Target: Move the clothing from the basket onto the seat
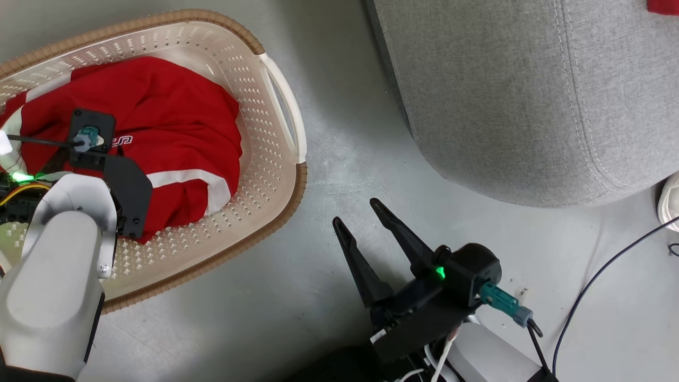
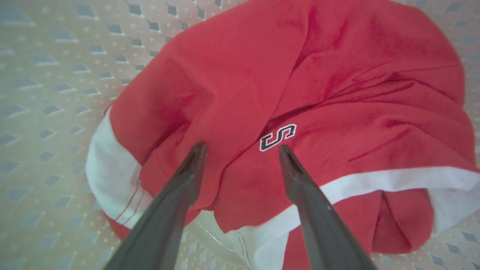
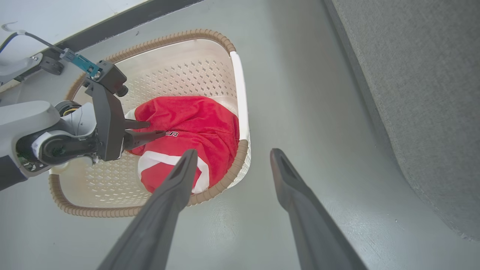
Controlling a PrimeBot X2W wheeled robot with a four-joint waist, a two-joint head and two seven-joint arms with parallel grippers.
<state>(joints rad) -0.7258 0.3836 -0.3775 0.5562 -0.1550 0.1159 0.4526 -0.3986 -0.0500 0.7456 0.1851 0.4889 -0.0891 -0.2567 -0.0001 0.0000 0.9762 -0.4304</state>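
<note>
The cream perforated basket (image 1: 284, 114) sits on the floor at the upper left with the red clothing (image 1: 175, 116) bunched inside. White stripes and black-and-white lettering (image 2: 277, 137) show on the garment. My left gripper (image 2: 240, 150) points down into the basket, open, its fingertips (image 2: 198, 150) straddling a fold beside the lettering. From the right wrist, that left gripper (image 3: 155, 128) meets the top of the clothing (image 3: 202, 123). My right gripper (image 1: 355, 212) hangs open over bare floor between the basket and the grey seat (image 1: 504, 95). A scrap of red cloth (image 1: 663, 5) lies on the seat's far corner.
Grey floor (image 1: 339, 159) separates the basket from the seat. A white shoe (image 1: 669, 204) and a dark cable (image 1: 599, 276) lie at the right edge. A dark baseboard and pale wall (image 3: 123, 17) run behind the basket (image 3: 240, 97).
</note>
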